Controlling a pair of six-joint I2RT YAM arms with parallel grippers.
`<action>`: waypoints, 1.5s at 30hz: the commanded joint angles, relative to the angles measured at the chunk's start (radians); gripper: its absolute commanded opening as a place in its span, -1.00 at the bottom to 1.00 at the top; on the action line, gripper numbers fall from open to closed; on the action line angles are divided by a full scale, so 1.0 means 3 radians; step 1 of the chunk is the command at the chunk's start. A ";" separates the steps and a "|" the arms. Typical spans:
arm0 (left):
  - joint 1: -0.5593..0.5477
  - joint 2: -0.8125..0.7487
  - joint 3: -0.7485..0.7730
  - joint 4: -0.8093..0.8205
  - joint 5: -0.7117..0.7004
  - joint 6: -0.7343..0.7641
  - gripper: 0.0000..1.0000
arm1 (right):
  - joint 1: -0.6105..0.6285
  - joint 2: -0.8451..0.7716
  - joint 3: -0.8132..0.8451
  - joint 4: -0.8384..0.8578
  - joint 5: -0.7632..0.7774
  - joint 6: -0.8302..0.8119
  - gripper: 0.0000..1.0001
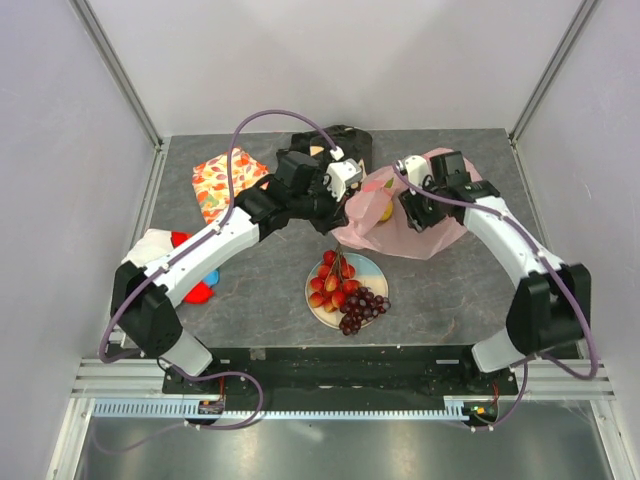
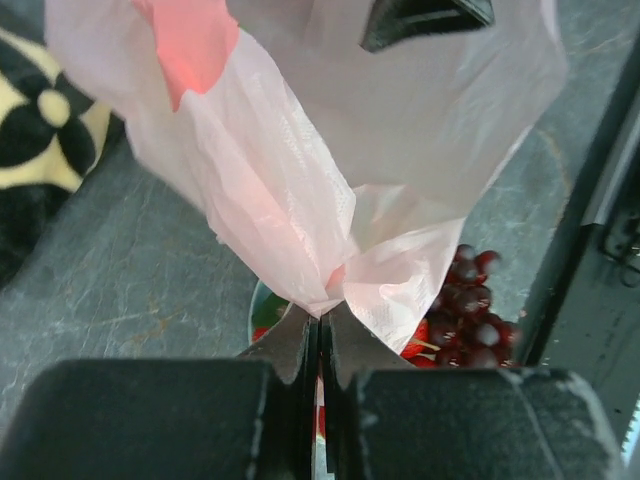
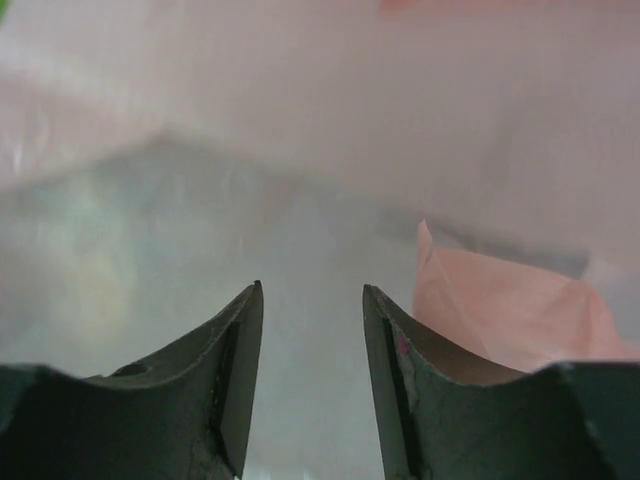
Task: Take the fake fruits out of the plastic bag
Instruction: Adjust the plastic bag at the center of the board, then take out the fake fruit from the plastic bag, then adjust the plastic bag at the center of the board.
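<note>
The pink plastic bag (image 1: 420, 225) lies at the back right, its near edge lifted. My left gripper (image 1: 347, 197) is shut on a pinched fold of the bag (image 2: 300, 200), holding it up above the plate (image 1: 376, 270). A yellow lemon-like fruit (image 1: 384, 208) shows at the bag's mouth. The red fruit cluster (image 1: 332, 282) and the purple grape bunch (image 1: 366, 308) lie on the plate; the grapes (image 2: 470, 310) show under the bag in the left wrist view. My right gripper (image 1: 414, 212) is open, its fingers (image 3: 240, 370) surrounded by blurred pink film (image 3: 500, 300), holding nothing.
An orange leaf-print cloth (image 1: 222, 182) lies at the back left. A black patterned cloth (image 1: 335, 140) lies at the back, also in the left wrist view (image 2: 40, 150). A red-and-blue cloth (image 1: 200, 285) and a white item (image 1: 150, 245) lie under the left arm.
</note>
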 commanded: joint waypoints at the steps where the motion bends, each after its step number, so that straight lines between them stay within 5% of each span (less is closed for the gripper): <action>1: -0.0040 -0.0022 -0.0003 0.0085 -0.0358 0.0091 -0.97 | 0.0023 0.0334 0.0318 0.0437 -0.0195 0.0119 0.15; 9: -0.0070 -0.0022 0.0023 0.0136 -0.0717 0.0040 -0.97 | 0.0013 0.0933 0.0707 0.0499 -0.0064 0.0555 0.36; 14: -0.0111 -0.0134 0.0074 0.0125 -0.0723 0.0060 -0.97 | -0.0452 0.0627 0.0616 -0.0027 0.0575 0.0232 0.36; 20: -0.0178 -0.0277 -0.0202 0.0151 -0.0671 0.0096 -0.97 | -0.0887 -0.0216 -0.0273 -0.0554 0.0709 0.0094 0.37; 30: -0.0219 -0.0267 -0.0294 0.0202 -0.0462 0.0071 -0.97 | -0.0811 -0.0642 -0.0597 0.0033 -0.0220 0.0038 0.39; 34: -0.0234 -0.0227 -0.0279 0.0258 -0.0502 0.0035 -0.97 | -0.0448 -0.0382 -0.0490 0.0268 -0.0547 0.0125 0.42; 41: -0.0290 -0.0186 0.0007 0.0299 -0.1723 0.0372 -0.97 | 0.0083 0.0094 -0.0173 0.0764 -0.0544 0.0666 0.46; 45: -0.0295 -0.0191 0.0053 0.0299 -0.1694 0.0500 -0.97 | 0.0171 0.0442 0.0052 0.0882 -0.0166 0.0972 0.48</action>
